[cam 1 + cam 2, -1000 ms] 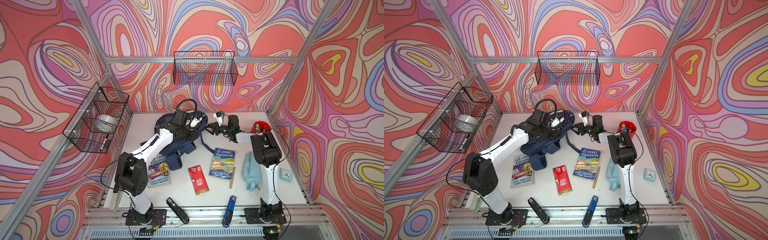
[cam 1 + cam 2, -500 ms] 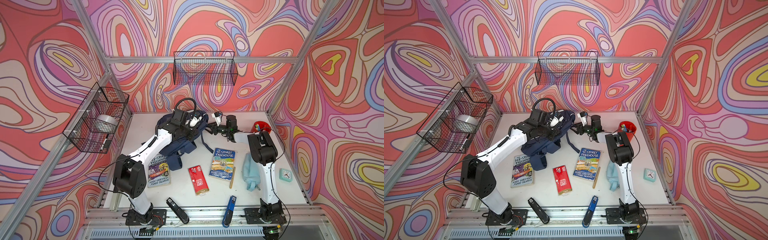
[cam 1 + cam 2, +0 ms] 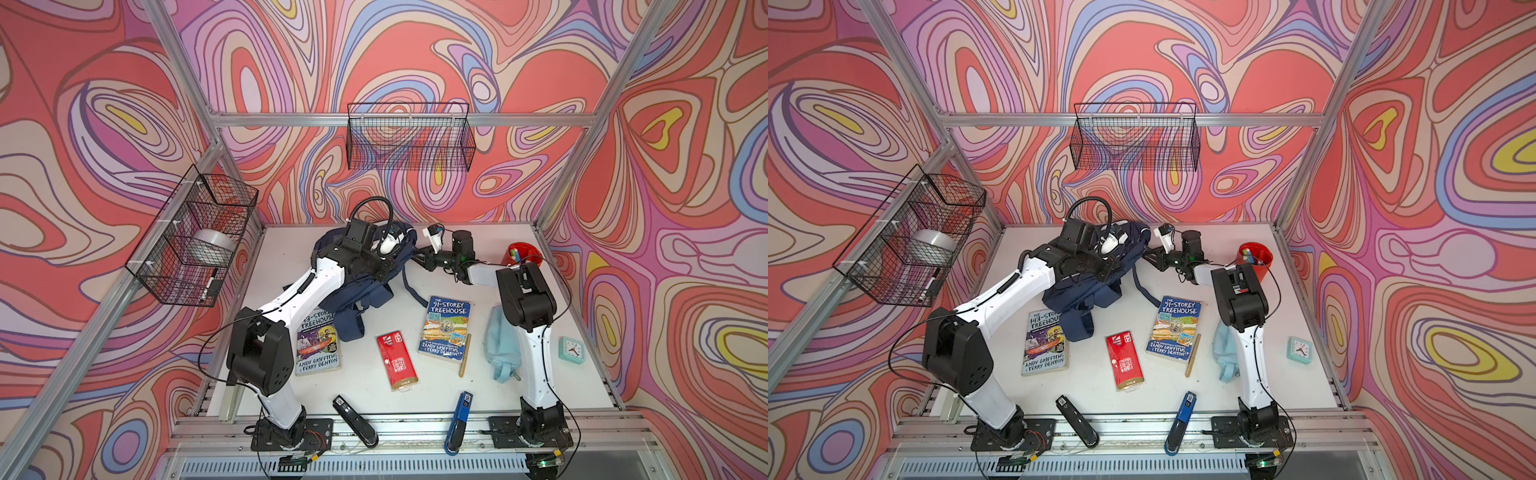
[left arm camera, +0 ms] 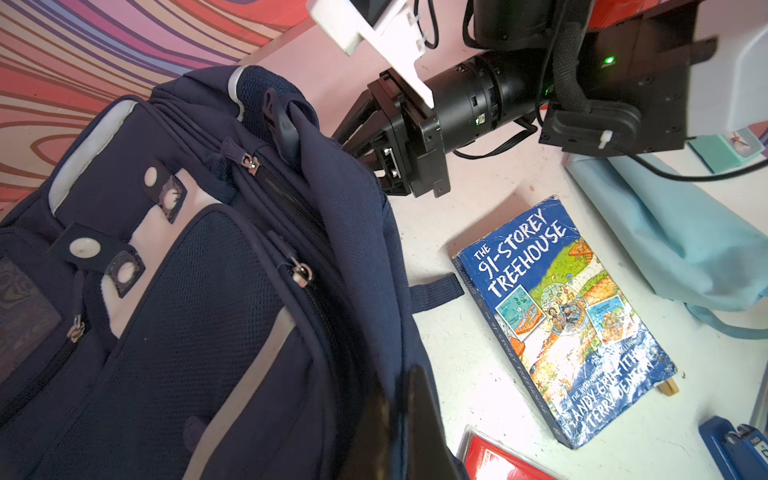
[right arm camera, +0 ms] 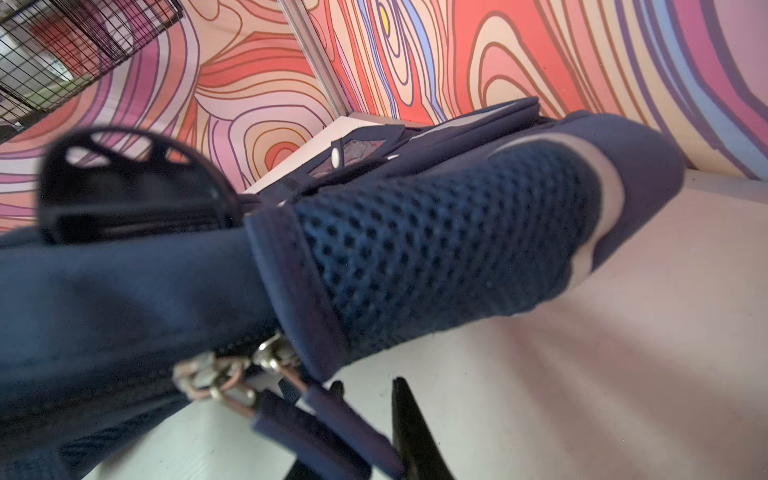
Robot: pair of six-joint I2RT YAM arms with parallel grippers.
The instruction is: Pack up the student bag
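Note:
The student bag (image 3: 365,291) (image 3: 1084,295), a navy backpack, lies at the back middle of the table in both top views. My left gripper (image 4: 397,376) is shut on a fold of its navy fabric beside a zipper and sits on the bag's top (image 3: 384,266). My right gripper (image 5: 368,384) reaches in from the right to the bag's upper edge (image 3: 419,259). Its jaws stand narrow, with a navy zipper pull (image 5: 332,419) hanging in front of the fingers. A second pull (image 5: 286,428) hangs beside it. The bag's mesh panel (image 5: 436,249) fills the right wrist view.
In front of the bag lie two Treehouse books (image 3: 444,328) (image 3: 318,349), a red packet (image 3: 397,359), a pencil (image 3: 464,355) and a light blue pouch (image 3: 500,345). A clock (image 3: 572,350) and a red cup (image 3: 524,255) stand right. Two staplers (image 3: 355,422) (image 3: 459,422) lie at the front edge.
My right gripper has edged left to the bag's zipper and its jaws have narrowed. The left gripper has kept its hold and place.

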